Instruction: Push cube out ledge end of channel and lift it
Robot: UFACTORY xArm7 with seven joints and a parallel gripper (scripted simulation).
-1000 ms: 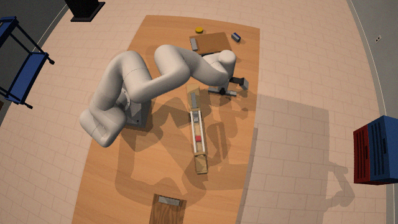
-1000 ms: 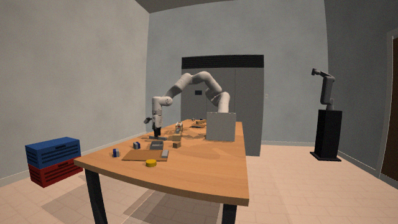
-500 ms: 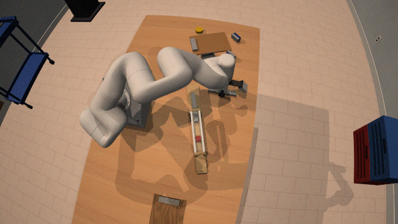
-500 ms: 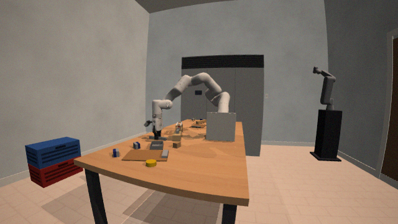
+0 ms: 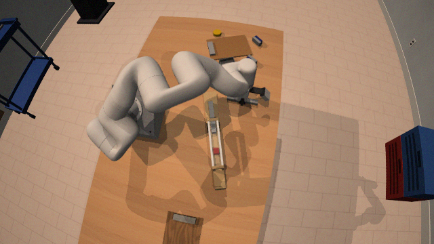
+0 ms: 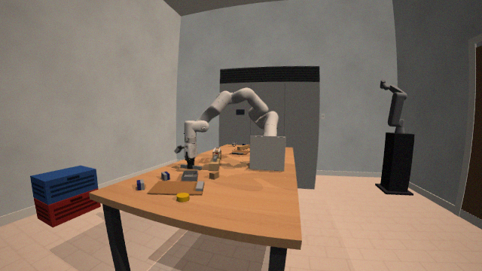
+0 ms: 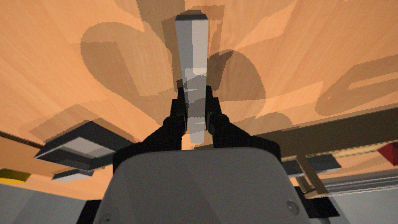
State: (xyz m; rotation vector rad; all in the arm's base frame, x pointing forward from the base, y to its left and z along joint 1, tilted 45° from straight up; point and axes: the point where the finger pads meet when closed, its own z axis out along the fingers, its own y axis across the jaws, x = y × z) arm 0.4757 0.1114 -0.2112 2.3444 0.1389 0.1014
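The channel point(image 5: 215, 144) lies lengthwise on the surface point(image 5: 112, 190) with the cube point(image 5: 215, 150) inside it, toward the near end. The claw point(image 7: 196, 116) sits low over the surface beside the channel's far end — its fingers on either side of a bar point(image 7: 192, 75) lying flat there, apart from the channel.
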